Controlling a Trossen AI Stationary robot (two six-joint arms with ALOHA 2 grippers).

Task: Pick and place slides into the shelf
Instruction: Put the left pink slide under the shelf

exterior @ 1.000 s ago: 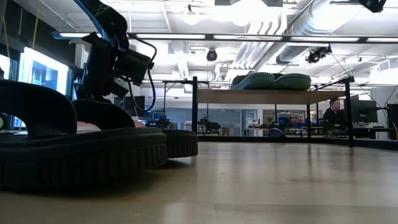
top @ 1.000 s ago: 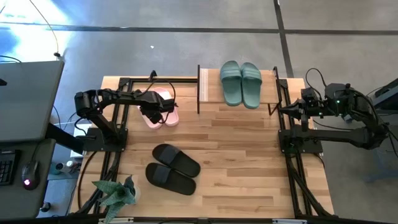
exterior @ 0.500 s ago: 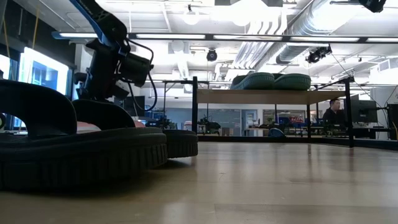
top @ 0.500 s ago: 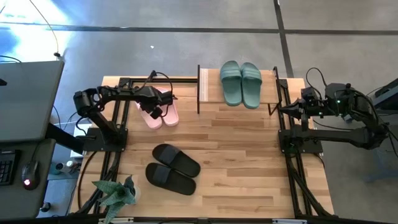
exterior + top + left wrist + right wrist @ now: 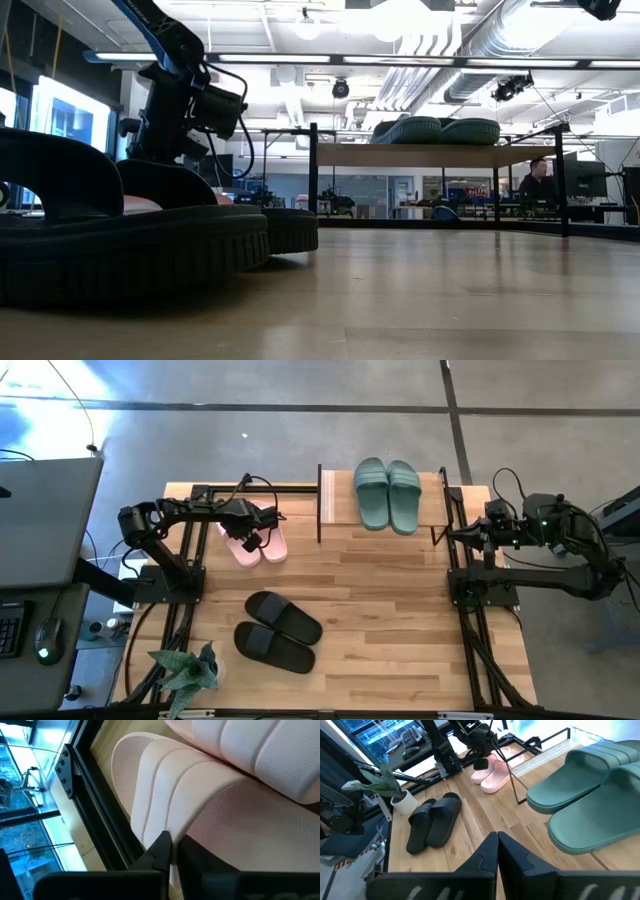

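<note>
Left hand over pink slides; green pair already on shelf.
Black slides (image 5: pixel 277 630) lie nearest, at 7 o'clock on the worktop (image 5: pixel 390 620). Left hand (image 5: pixel 250 538), fingers pressed together, sits on the pink slides (image 5: pixel 266 538) at 10 o'clock. Green slides (image 5: pixel 387 494) rest atop the shelf (image 5: pixel 328 495) at 12. Right hand (image 5: pixel 497 851) (fingers together) waits at 3 o'clock.

In the low view the black slides (image 5: pixel 130 235) fill the foreground and run off the left edge, hiding the left claw's (image 5: pixel 250 538) tips (and most of the pink slides (image 5: pixel 256 532) behind).
</note>
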